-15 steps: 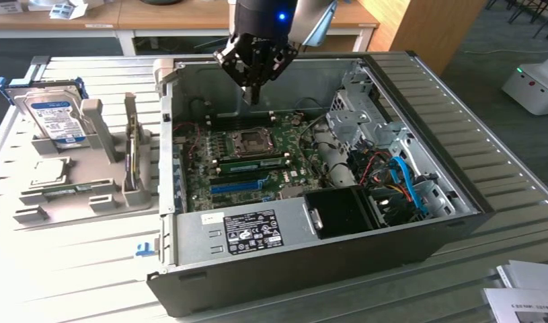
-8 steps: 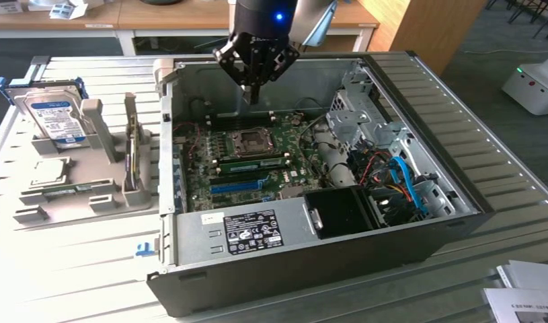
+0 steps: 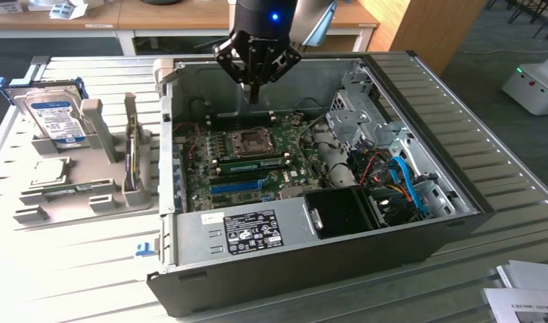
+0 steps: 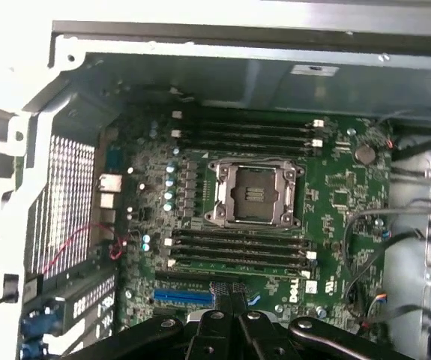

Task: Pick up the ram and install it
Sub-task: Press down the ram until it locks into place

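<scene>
The big open computer case (image 3: 417,222) lies on its side on a table (image 3: 67,282). Its green main board (image 4: 335,195) faces up, and the square chip holder (image 4: 254,193) in the middle is empty.

Just beside the case, on the exterior view's left, sits a grey tray (image 3: 121,195) with spare parts in it.

The gripper (image 3: 253,86) hangs over the back of the case, above the board. Its fingers are pressed tight together and hold nothing.

The ram (image 3: 66,190) looks to be the thin green stick lying in the tray, well apart from the gripper. It should be very light and stiff, but easy to hurt. It is best held by its two long flat sides near the middle, away from the bottom edge that goes into a slot.

Some things are hard to make out. Another green stick (image 3: 252,162) seems to sit in a slot beside the chip holder, so I can't be sure which stick is the one to move. The chips on the tray stick are too small to see.
</scene>
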You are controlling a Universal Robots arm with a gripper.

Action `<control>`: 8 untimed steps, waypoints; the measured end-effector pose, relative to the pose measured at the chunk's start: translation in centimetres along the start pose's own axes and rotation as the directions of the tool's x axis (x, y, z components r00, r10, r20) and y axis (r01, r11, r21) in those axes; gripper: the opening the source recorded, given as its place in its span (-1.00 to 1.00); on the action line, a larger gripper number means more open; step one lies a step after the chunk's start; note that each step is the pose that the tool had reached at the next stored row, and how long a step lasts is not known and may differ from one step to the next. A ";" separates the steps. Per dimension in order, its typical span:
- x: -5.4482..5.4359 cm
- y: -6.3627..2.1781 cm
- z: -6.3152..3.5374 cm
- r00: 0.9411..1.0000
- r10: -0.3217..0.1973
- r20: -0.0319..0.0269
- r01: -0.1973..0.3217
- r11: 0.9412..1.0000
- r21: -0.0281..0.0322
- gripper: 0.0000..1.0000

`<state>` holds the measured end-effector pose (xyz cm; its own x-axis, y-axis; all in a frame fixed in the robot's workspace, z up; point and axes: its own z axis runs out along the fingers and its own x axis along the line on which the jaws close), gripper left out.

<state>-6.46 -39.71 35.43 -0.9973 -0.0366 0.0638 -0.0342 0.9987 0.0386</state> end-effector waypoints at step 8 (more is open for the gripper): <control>0.0 0.00 0.00 0.993 0.121 0.004 -0.121 0.993 -0.008 -0.80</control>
<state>-6.46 -39.70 35.42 -0.9943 0.0851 0.0638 0.0876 0.9954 0.0386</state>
